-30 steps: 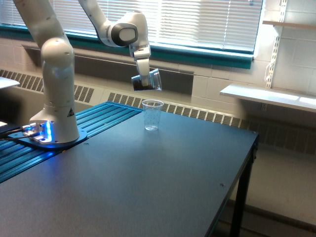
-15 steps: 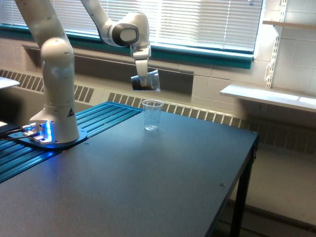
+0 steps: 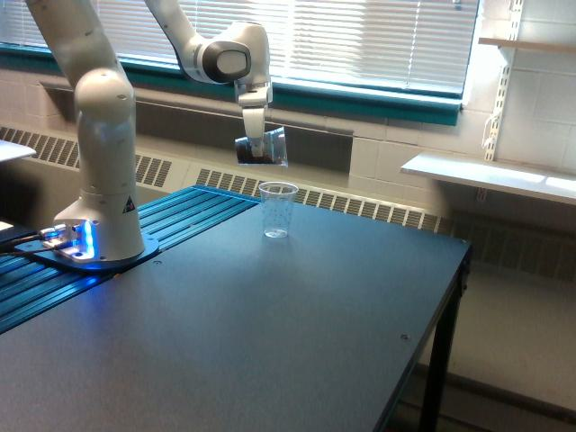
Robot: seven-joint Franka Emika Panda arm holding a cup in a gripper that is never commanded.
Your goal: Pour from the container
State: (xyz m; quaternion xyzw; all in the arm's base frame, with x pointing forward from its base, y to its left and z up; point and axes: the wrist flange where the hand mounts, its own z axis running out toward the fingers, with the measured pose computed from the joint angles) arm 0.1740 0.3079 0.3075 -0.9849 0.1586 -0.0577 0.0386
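Container (image 3: pixel 267 147) gripped in pincer (image 3: pixel 255 147), tilted sideways

A lab or institutional workroom: a white robot arm (image 3: pixel 103 135) bolted to a dark bench (image 3: pixel 270 324); painted block walls; a far window with blinds (image 3: pixel 360 40); radiator grilles beneath; bracketed shelves (image 3: pixel 486 175) at right.

The gripper (image 3: pixel 255 144) holds the container (image 3: pixel 264 149) tilted in the air. Below it, a speckled cup (image 3: pixel 277 211) stands upright on the worktop (image 3: pixel 270 342).
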